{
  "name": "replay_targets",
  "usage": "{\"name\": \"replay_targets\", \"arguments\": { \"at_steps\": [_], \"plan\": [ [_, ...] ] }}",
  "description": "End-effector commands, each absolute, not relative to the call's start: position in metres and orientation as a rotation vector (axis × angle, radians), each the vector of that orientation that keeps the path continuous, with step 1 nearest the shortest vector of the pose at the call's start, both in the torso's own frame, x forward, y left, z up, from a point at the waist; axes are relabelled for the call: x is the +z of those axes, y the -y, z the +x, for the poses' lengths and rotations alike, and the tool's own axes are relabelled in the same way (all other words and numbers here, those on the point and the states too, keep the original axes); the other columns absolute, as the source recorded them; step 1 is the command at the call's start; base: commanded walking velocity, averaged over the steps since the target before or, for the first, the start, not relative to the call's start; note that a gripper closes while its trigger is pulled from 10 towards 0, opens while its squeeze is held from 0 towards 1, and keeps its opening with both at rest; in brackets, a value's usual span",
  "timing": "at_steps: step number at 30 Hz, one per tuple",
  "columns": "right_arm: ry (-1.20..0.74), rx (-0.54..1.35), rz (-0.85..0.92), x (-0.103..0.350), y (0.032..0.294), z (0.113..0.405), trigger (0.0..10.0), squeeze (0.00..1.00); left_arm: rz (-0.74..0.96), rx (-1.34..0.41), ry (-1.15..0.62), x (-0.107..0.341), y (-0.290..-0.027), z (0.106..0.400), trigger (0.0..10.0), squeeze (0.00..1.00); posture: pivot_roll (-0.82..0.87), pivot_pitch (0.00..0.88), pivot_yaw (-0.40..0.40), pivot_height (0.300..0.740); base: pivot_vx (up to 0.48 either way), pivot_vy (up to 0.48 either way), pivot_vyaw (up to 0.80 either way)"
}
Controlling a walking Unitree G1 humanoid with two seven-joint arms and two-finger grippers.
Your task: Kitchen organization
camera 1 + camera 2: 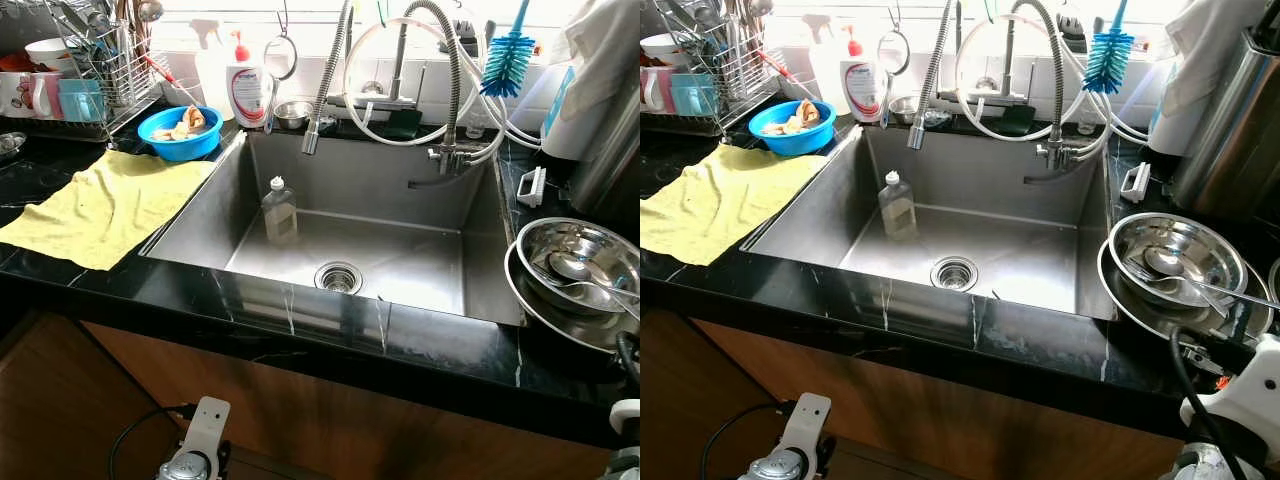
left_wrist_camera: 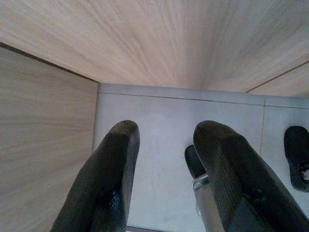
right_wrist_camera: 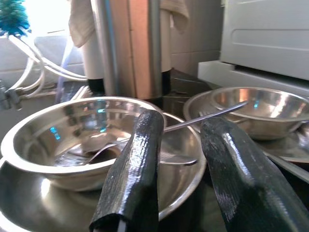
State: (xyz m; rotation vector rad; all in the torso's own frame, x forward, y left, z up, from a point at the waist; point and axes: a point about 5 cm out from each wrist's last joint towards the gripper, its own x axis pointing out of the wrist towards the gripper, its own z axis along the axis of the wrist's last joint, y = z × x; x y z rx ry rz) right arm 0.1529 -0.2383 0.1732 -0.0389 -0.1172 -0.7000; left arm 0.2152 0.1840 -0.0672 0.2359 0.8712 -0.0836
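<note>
While the left gripper [image 2: 164, 164] hangs low in front of the wooden cabinet with its fingers parted and holding nothing, the right gripper [image 3: 181, 159] sits just before the steel bowl [image 3: 72, 140] on the counter right of the sink [image 1: 200, 205], fingers likewise apart and empty. A spoon [image 1: 1165, 265] lies inside that bowl. A soap bottle [image 1: 279, 208] stands upright in the sink basin. A yellow cloth [image 1: 100, 205] lies left of the sink, near a blue bowl [image 1: 180, 145].
</note>
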Motion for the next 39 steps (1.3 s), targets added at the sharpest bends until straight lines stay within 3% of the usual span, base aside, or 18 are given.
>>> {"name": "replay_targets", "arguments": {
  "at_steps": [1,39],
  "plan": [
    [0.167,-0.760,0.058,0.178,0.239,0.157,10.0,0.00,0.255,-0.082,-0.893,-0.070,-0.188,0.210,10.0,0.00,-0.19,0.000,0.034,0.740,0.000,0.000,0.00],
    [0.051,-0.734,0.121,0.161,0.232,0.162,10.0,0.00,0.255,-0.080,-0.892,-0.070,-0.189,0.210,10.0,0.00,-0.18,0.000,0.032,0.740,0.000,0.000,0.00]
  ]
}}
